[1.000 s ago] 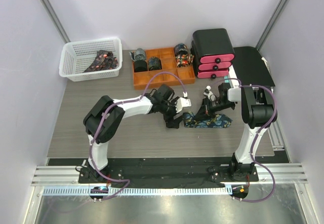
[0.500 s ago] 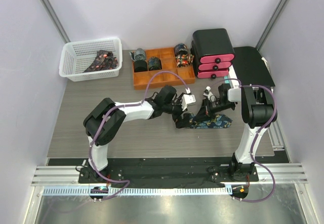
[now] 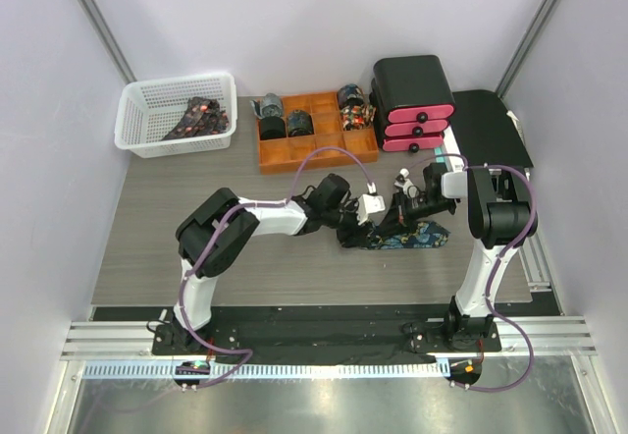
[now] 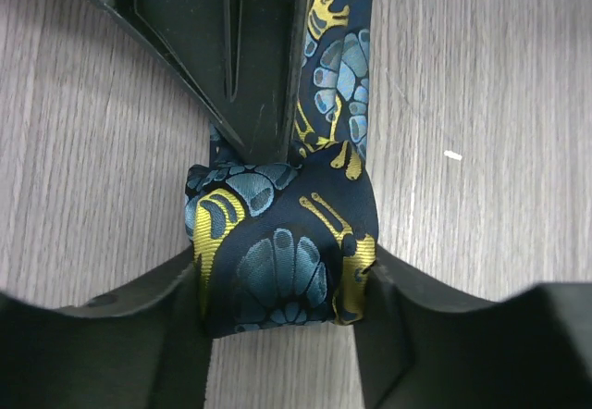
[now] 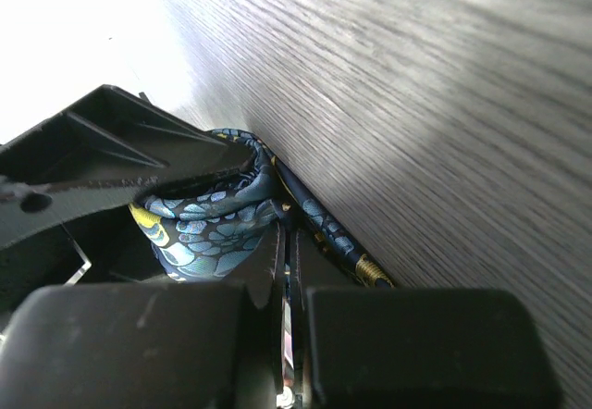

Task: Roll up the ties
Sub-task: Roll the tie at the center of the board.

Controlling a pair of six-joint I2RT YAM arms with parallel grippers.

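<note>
A tie [image 3: 412,239] lies mid-surface [image 3: 147,247]. Its rolled end [image 4: 282,252] sits to the left, between the fingers of the left hand [image 3: 358,230], with the right hand [image 3: 397,216] just right of the roll. Behind are a basket [image 3: 129,130] of loose ties [image 3: 196,120] at left, a tray [image 3: 314,159] of rolled ties [image 3: 297,124] at centre, and drawers [image 3: 412,90] at right.

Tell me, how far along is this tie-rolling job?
Done: several rolled ties sit in compartments of the orange tray. In hand: a blue-and-gold tie on the table, its started roll squeezed by the left gripper while the right gripper pinches the flat strip. Left: finishing that roll, traying it, and the loose ties in the white basket.
</note>
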